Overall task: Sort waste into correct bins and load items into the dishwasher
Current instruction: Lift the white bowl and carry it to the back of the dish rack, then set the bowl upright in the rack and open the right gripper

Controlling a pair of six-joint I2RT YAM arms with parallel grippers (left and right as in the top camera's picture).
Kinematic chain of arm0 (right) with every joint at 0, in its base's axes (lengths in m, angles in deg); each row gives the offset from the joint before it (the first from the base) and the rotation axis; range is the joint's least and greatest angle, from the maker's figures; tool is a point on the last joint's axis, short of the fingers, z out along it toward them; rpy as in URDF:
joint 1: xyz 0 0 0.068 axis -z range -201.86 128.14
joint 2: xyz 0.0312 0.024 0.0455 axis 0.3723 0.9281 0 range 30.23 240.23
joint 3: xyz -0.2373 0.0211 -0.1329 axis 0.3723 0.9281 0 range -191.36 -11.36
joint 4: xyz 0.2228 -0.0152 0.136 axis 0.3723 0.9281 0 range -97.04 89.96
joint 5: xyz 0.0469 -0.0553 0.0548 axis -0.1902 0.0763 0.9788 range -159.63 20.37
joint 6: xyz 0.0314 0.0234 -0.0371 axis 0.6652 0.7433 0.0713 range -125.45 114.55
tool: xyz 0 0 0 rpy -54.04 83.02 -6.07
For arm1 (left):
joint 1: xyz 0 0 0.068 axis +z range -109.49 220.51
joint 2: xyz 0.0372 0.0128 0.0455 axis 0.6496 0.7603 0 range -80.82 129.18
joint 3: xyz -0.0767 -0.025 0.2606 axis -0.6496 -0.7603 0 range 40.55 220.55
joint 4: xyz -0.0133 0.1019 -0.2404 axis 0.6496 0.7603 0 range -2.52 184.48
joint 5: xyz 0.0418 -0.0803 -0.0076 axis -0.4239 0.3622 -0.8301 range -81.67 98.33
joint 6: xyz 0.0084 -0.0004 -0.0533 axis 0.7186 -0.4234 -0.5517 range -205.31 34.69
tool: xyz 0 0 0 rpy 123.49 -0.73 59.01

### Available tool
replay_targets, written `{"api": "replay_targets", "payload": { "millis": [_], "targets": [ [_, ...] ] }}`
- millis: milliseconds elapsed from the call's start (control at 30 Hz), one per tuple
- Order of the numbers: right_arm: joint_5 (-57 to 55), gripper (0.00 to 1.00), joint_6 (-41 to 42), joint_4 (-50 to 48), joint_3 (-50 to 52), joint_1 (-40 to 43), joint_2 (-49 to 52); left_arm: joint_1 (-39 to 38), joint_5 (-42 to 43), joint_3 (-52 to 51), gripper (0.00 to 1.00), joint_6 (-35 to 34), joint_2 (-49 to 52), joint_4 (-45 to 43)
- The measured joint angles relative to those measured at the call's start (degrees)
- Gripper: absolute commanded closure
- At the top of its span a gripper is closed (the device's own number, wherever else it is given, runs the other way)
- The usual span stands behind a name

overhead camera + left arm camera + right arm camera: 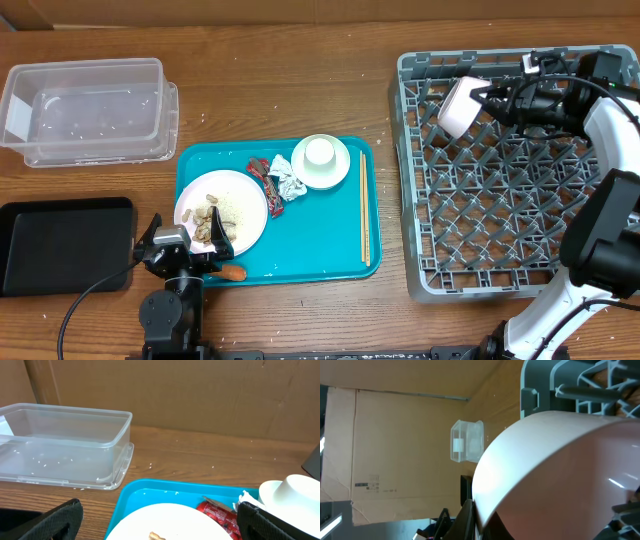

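My right gripper (487,100) is shut on the rim of a white bowl (458,106), held tilted over the far left part of the grey dishwasher rack (510,270). In the right wrist view the bowl (560,470) fills the lower right of the frame. My left gripper (186,250) stands open at the near edge of the large plate (240,200), which carries beige food scraps (212,222). Its fingers (45,522) hang above the plate (170,520). A red wrapper (261,172) and a silvery wrapper (286,181) lie beside it. An upturned cup (319,152) sits on a small plate. Chopsticks (364,210) lie at the right.
All this sits on a teal tray (300,250). The clear tub (85,110) stands at the far left and the black tray (60,245) lies in front of it. An orange carrot-like piece (232,271) rests at the teal tray's near edge. A cardboard wall lines the back.
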Motion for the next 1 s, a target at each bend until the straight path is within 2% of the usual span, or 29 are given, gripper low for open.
{"api": "replay_targets", "payload": {
  "millis": [400, 1000],
  "targets": [
    [7.0, 0.96, 0.0, -0.1, -4.2, 1.3, -0.4, 0.0, 0.0, 0.0, 0.00, 0.0, 0.0, 0.0],
    [0.4, 0.96, 0.0, -2.6, -4.9, 6.8, -2.7, 0.0, 0.0, 0.0, 0.00, 0.0, 0.0, 0.0]
  ]
}}
